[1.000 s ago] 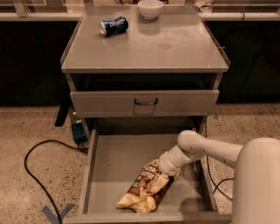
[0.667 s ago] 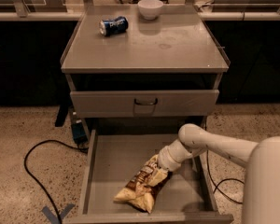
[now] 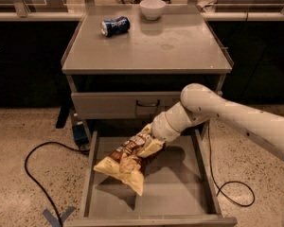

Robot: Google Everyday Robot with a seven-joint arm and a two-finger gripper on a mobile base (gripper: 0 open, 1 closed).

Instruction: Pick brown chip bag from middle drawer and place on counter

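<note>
- Progress check: the pick half looks basically done, and the place half hasn't started.
- The hand [image 3: 153, 142] is low over the open middle drawer [image 3: 180, 193], at the end of the white arm reaching in from the right. It's clamped on the upper tan end of the brown chip bag [image 3: 127, 161].
- The bag hangs tilted from that grip, with its lower end pointing down and to the left. Its shadow lies on the drawer floor underneath, so I'd say it's clear of the floor.
- It's nowhere near home yet, though. The bag is inside the drawer's outline and well below the desk [image 3: 146, 53].
- Up on the desk, a blue soda can [image 3: 114, 26] lies near the back left and a white bowl [image 3: 152, 8] sits at the back middle. The front half looks like the obvious landing spot.
- What's left, as I read it: lift the bag up past the closed upper drawer front [image 3: 109, 106], bring it over the desk's front edge, set it down and let go.
- My one worry is that it's held by one end only and the rest dangles. The loose end could catch the desk's lip on the way up.
</note>
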